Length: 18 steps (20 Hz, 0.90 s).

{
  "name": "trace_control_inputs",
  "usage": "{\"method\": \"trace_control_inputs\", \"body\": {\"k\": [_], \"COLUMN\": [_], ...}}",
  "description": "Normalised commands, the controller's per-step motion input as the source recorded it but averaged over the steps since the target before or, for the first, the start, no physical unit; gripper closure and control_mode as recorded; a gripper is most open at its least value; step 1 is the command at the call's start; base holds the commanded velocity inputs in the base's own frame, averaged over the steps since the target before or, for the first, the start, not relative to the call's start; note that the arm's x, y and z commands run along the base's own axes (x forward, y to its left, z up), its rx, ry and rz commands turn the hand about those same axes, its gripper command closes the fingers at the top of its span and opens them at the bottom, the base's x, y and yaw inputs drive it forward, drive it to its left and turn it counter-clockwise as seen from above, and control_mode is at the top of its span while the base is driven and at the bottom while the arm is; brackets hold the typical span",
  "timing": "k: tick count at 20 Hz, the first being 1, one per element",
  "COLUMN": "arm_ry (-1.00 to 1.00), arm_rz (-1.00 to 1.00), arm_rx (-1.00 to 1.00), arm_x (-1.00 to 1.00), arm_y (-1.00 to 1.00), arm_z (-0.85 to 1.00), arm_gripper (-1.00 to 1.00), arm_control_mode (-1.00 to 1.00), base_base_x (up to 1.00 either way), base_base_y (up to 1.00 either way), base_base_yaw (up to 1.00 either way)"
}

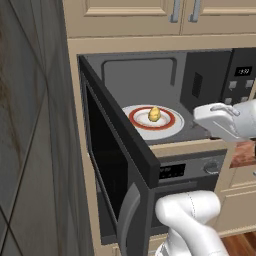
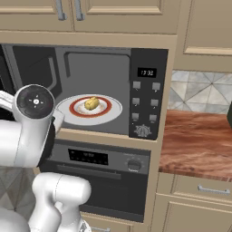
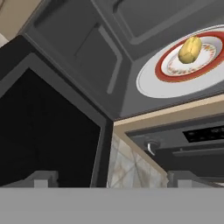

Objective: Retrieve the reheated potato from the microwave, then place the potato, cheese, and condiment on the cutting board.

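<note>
Yellowish, the potato (image 1: 154,114) sits on a red-rimmed plate (image 1: 172,121) inside the microwave (image 1: 200,75), whose door (image 1: 107,150) hangs wide open. Outside the cavity, the gripper (image 3: 112,178) has its jaws spread wide, holding nothing.

beige cabinet doors (image 2: 136,11) with metal handles are running along the top, and matching drawers (image 2: 199,190) are sitting low at the right. a reddish wood bench (image 2: 195,145) is stretching right, with a grey patterned tile backsplash (image 2: 199,93) rising behind it. a dark oven (image 2: 104,176) is sitting low in the middle. a grey tiled wall (image 1: 30,140) is filling the left.
</note>
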Motion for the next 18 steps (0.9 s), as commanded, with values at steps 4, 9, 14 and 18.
{"method": "trace_control_inputs", "body": {"k": [4, 9, 14, 18], "arm_ry": [0.0, 0.04, 0.04, -0.01], "arm_rz": [0.0, 0.0, 0.0, 0.02], "arm_rx": [-0.09, -0.17, -0.19, -0.18], "arm_x": [0.52, 0.55, 0.48, 0.4], "arm_y": [-0.11, 0.0, 0.01, -0.01], "arm_z": [-0.07, -0.15, -0.15, -0.2], "arm_gripper": [-1.0, -1.0, -1.0, -1.0], "arm_control_mode": [-1.0, -1.0, -1.0, -1.0], "base_base_x": [0.0, 0.0, 0.0, 0.0], "base_base_y": [0.0, 0.0, 0.0, 0.0], "base_base_yaw": [0.0, 0.0, 0.0, 0.0]}}
